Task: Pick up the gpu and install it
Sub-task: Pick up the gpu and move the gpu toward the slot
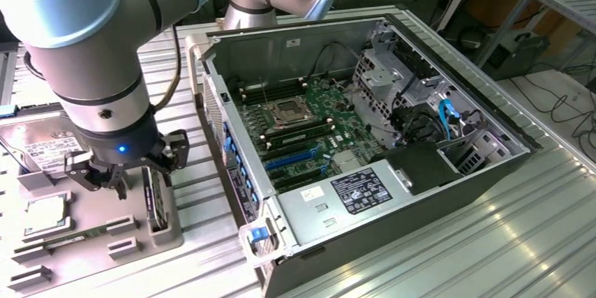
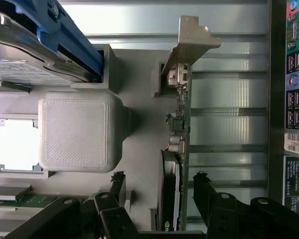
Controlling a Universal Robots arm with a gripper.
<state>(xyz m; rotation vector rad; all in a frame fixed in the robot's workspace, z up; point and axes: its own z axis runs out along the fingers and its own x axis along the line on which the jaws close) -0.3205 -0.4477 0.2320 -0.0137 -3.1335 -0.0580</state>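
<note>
Left to right in the exterior view. Far left we have the grey printed plastic parts tray (image 1: 88, 270) on the ribbed metal surface (image 1: 484, 242). It holds the silver hard drive with a white label (image 1: 42, 153), a square silver processor chip (image 1: 42, 215) and the narrow green memory stick (image 1: 79, 237).

Next, the end effector (image 1: 125, 172) hangs low over the side of the tray nearest the case, jaws spread wide, holding nothing. Right under it we see the gpu, the thin green circuit card with black fan and silver bracket (image 2: 183, 119), standing on edge in its tray slot. In the wrist view there is one black finger (image 2: 117, 184) on each side of the card, both apart from it, with no contact that we can make out.

Right of that, the open black tower computer case (image 1: 419, 214) lies on its side with the green motherboard (image 1: 317, 123) exposed. Its blue expansion slots (image 1: 293, 160) look empty.

Progress, our call: the approach looks done, with the end effector lined up around the card. Grasp not made, card not lifted, nothing installed. So it's an early stage: pick, carry and seating in the case are all left.
</note>
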